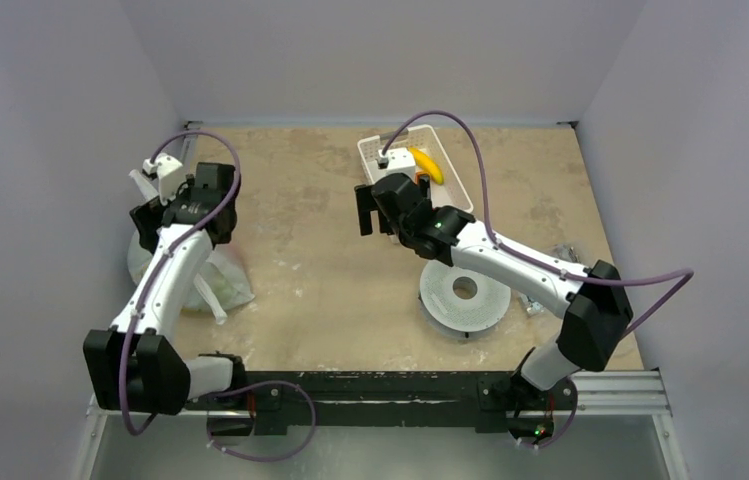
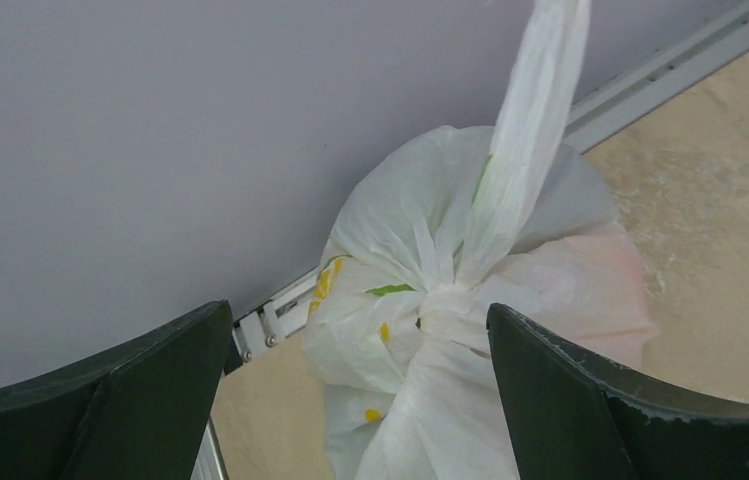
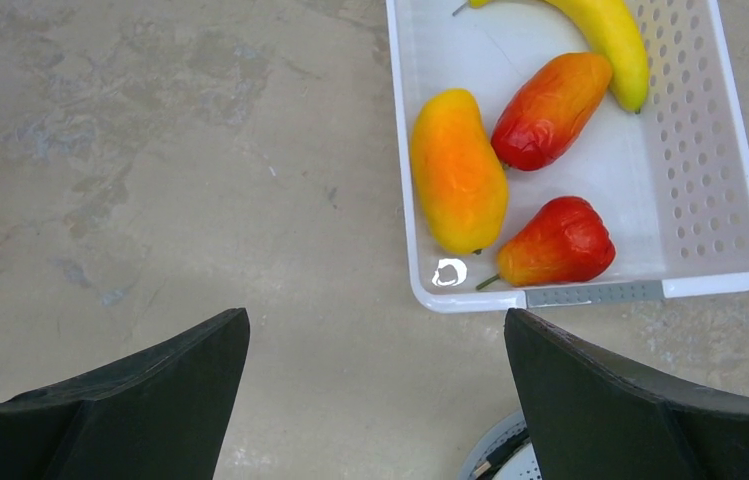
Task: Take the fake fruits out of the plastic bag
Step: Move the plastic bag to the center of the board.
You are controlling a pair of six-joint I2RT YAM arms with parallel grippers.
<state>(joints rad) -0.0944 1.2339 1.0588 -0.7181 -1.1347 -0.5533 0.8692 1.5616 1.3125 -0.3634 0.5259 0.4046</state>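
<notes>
The plastic bag (image 2: 510,280) is white with yellow-green prints and tied in a knot. It lies by the left wall, with one handle strip stretching up out of the left wrist view. In the top view the bag (image 1: 218,282) shows beside and under my left arm. My left gripper (image 2: 358,310) is open, its jaws on either side of the knot and not touching it; in the top view it (image 1: 147,218) is above the bag. My right gripper (image 3: 375,312) is open and empty over bare table, just short of the white basket (image 3: 710,150). A yellow-orange fruit (image 3: 458,170), a red-orange fruit (image 3: 550,110) and a red fruit (image 3: 560,243) lie in the basket.
A yellow banana (image 3: 605,35) lies in the basket too. The basket (image 1: 450,165) stands at the back centre-right. A white tape roll (image 1: 465,290) lies under my right forearm. Small clear scraps (image 1: 562,255) lie at the right. A metal rail (image 2: 260,325) runs along the left wall.
</notes>
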